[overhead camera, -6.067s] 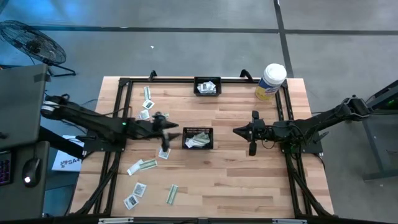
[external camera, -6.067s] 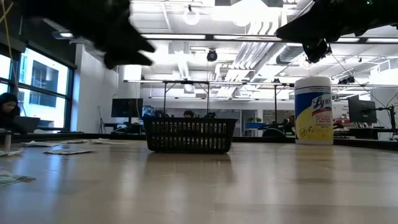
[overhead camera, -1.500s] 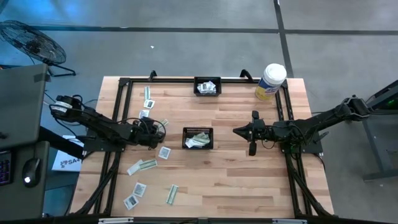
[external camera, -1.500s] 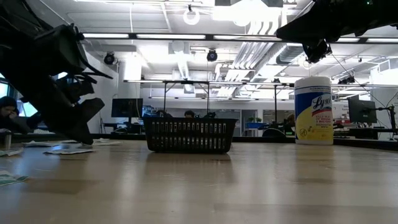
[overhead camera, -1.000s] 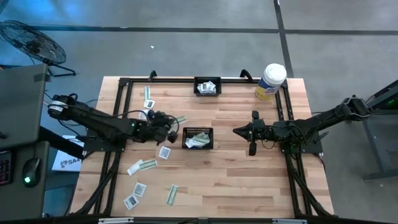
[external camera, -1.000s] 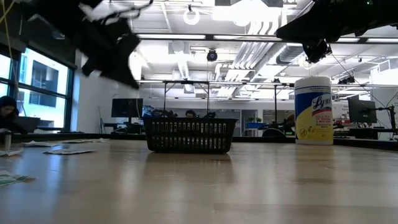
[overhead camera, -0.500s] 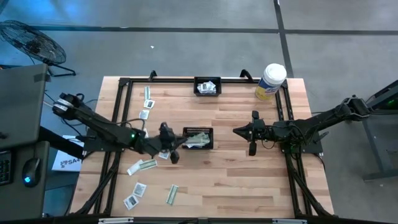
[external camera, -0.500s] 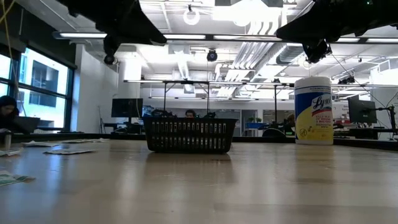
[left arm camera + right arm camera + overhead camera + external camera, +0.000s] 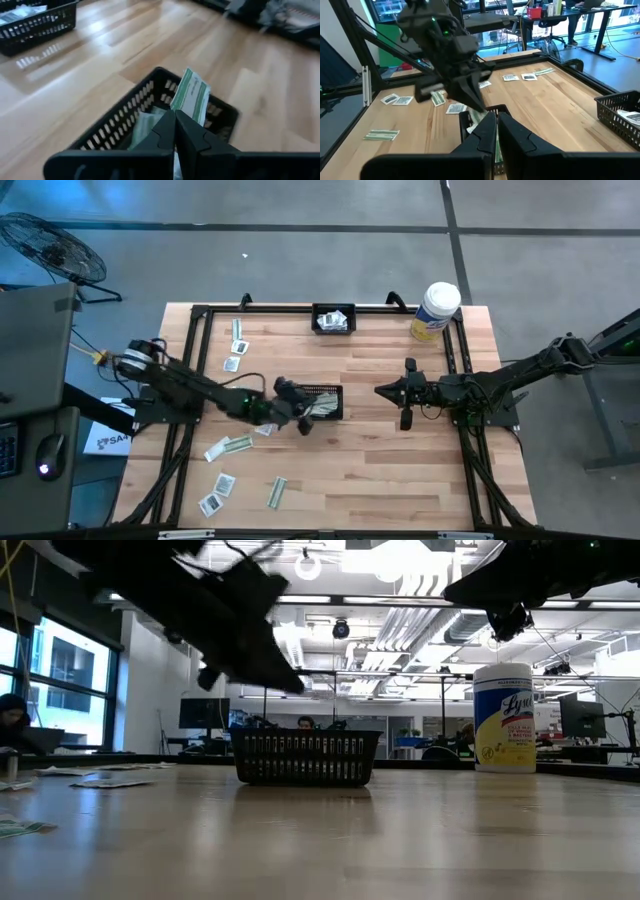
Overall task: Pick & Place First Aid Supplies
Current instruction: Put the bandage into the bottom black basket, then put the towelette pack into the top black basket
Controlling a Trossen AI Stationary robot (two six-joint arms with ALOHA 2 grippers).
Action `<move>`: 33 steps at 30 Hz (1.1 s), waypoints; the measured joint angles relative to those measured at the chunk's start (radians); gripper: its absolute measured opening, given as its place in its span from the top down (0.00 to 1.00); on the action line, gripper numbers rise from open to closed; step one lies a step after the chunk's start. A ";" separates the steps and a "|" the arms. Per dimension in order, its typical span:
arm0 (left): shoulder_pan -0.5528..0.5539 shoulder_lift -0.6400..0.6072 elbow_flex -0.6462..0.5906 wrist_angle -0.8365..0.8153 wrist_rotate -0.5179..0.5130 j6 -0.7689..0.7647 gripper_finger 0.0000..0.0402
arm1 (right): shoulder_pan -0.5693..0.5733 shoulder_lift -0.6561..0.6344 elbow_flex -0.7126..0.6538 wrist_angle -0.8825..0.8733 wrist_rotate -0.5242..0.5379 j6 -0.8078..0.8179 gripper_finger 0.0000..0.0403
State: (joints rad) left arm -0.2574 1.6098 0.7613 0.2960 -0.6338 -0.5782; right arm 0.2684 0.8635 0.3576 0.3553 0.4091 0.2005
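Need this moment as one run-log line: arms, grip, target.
left gripper: shut on green-and-white strip packet, above centre basket | right gripper: shut, empty, waiting right of basket | loose packets remain on table's left

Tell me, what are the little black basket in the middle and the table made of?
The small black rectangular basket looks like moulded plastic: its walls are a matte grid of even slots. The pale wooden table looks like butcher-block wood: narrow planks with grain lines, and a sheen that mirrors the ceiling lights in the low view, so probably varnished.

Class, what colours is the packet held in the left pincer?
Green and white packet, clearest in the left wrist view.
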 joint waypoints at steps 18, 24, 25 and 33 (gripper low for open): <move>0.061 0.080 0.061 -0.121 0.122 -0.081 0.92 | 0.000 0.000 0.000 0.055 -0.049 0.073 0.97; 0.060 0.034 0.059 -0.117 0.127 0.004 0.70 | 0.000 0.000 0.000 0.067 -0.050 0.114 0.97; 0.054 0.009 0.061 -0.113 0.128 0.024 0.66 | 0.000 0.000 0.000 0.071 -0.050 0.114 0.97; -0.162 -0.307 0.063 -0.357 -0.021 0.076 0.60 | 0.007 0.014 0.000 0.100 -0.072 0.082 0.97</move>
State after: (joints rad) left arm -0.4196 1.3027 0.8242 -0.0607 -0.6549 -0.5018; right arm 0.2750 0.8770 0.3576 0.4553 0.3374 0.2829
